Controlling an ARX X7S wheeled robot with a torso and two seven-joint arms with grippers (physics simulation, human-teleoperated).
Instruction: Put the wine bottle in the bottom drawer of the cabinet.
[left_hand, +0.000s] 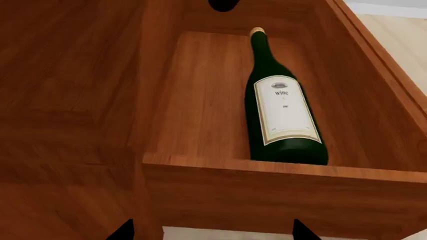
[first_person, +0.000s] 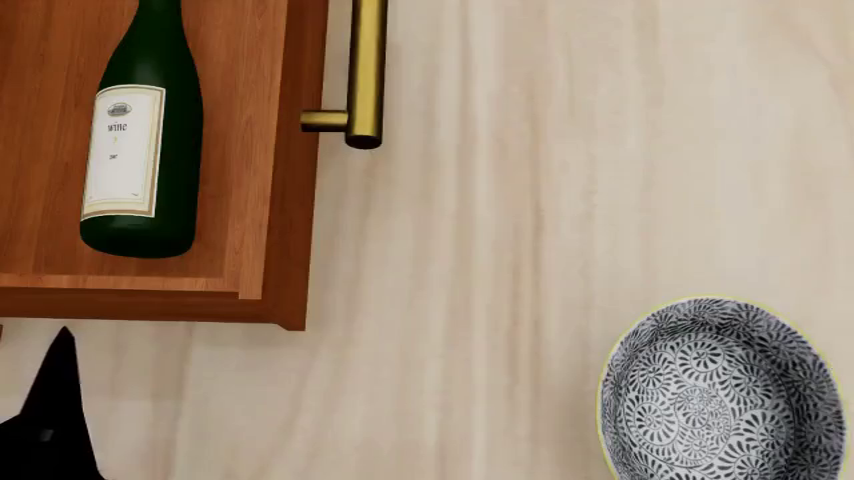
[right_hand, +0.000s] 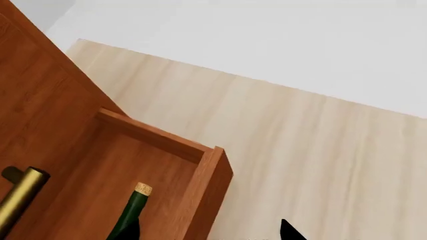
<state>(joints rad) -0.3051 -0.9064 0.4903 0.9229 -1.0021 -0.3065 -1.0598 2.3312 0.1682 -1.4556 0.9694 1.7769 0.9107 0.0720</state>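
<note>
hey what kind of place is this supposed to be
Probably a simulated home room, maybe a dining area: a wine bottle lies in a wooden cabinet's open bottom drawer, with a patterned bowl on the pale wood floor.

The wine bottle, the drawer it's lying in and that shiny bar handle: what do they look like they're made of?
The wine bottle looks like dark green glass, glossy, with a white paper-like label and a tan, cork-like top. The bottom drawer appears to be reddish-brown wood with visible grain and a smooth, slightly satin finish. The bar handle looks like polished brass or similar yellow metal, given its golden sheen. As a simulator render, these are appearances only.
</note>
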